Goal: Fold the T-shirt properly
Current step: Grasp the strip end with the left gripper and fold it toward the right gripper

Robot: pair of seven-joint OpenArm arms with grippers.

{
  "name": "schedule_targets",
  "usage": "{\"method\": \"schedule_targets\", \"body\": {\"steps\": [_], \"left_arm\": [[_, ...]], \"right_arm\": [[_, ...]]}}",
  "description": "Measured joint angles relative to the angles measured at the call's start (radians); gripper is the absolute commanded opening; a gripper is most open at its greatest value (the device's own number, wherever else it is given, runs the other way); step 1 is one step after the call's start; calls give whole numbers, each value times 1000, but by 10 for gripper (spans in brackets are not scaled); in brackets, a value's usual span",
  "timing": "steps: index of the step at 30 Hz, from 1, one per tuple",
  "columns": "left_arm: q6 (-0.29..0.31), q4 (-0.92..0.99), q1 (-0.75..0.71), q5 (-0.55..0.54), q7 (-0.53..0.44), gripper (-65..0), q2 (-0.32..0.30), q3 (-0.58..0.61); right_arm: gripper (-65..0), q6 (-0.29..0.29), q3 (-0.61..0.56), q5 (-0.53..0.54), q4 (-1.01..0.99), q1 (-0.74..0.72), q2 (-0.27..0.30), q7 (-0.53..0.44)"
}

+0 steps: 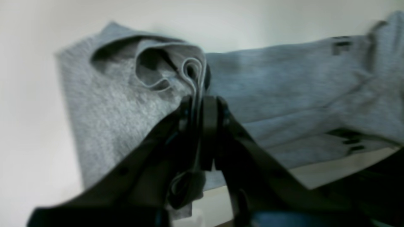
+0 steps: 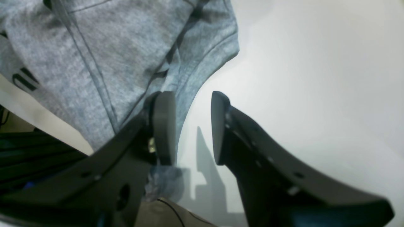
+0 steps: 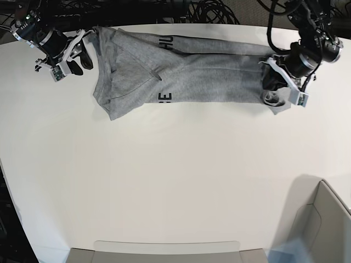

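The heather-grey T-shirt (image 3: 208, 76) lies as a long, rumpled band across the far part of the white table (image 3: 175, 175), with black lettering (image 3: 166, 97) showing at its near edge. My left gripper (image 3: 270, 90) is at the band's right end. In the left wrist view it (image 1: 202, 104) is shut on a bunched fold of the T-shirt (image 1: 284, 85). My right gripper (image 3: 82, 55) is at the band's left end. In the right wrist view it (image 2: 191, 126) is open, with one finger (image 2: 164, 126) over the edge of the T-shirt (image 2: 110, 47) and the other over bare table.
A grey box (image 3: 323, 219) stands at the front right corner. A pale tray edge (image 3: 164, 249) runs along the front. Black cables (image 3: 208, 11) lie behind the table's far edge.
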State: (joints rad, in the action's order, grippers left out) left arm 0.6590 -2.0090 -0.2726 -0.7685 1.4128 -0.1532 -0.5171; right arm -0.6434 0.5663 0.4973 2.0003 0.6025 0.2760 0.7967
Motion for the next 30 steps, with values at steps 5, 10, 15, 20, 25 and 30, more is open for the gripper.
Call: {"method": "schedule_targets", "body": {"steps": [5, 10, 15, 20, 25, 30], "left_arm": [[-6, 0, 1, 7, -2, -650, 46, 74], [-7, 0, -2, 9, -2, -650, 91, 161], [-73, 0, -5, 10, -2, -650, 108, 198], [-102, 0, -46, 10, -33, -650, 101, 272], [-144, 5, -56, 13, -34, -650, 101, 314], [-144, 5, -54, 13, -79, -650, 106, 314]], "right_arm": [[-458, 0, 0, 0, 0, 1, 0, 0], [-458, 0, 0, 0, 0, 1, 0, 0], [-458, 0, 0, 0, 0, 1, 0, 0], [-458, 0, 0, 0, 0, 1, 0, 0], [-458, 0, 0, 0, 0, 1, 0, 0], [-458, 0, 0, 0, 0, 1, 0, 0]]}}
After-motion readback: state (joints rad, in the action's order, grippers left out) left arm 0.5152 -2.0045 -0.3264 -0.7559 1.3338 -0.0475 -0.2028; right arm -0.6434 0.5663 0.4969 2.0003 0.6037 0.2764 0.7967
